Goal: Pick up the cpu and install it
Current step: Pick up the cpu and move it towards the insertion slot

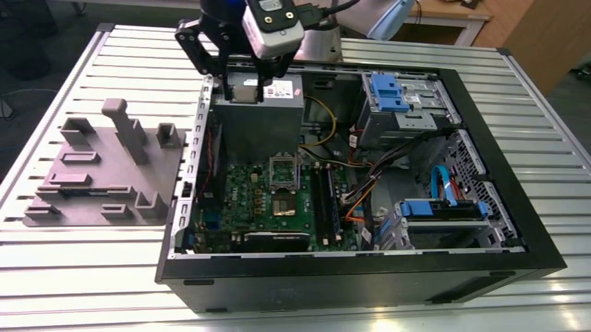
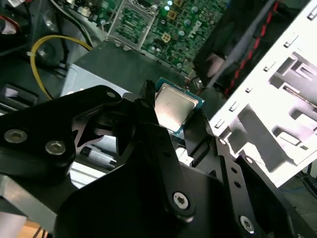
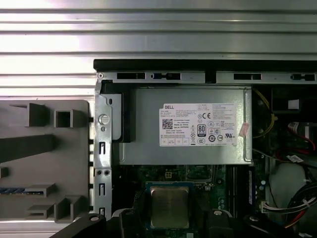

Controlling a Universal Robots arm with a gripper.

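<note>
Clamped tight between black fingers [image 2: 147, 106] of the gripper [image 2: 174, 113]: the cpu [image 2: 173, 105], silver top showing (lower edge hidden behind the linkage). Hovers over the grey power supply [image 3: 148, 129] inside the open computer case [image 1: 369, 283], near the motherboard [image 1: 249, 194]. Points straight down.

The exterior view looks down at a slant from well back over the whole open computer case [image 1: 369, 283], the first wrist view faces straight down on its power supply [image 3: 143, 139], and the second wrist view slants in closest, both wrist views showing the cpu [image 2: 171, 106].
</note>
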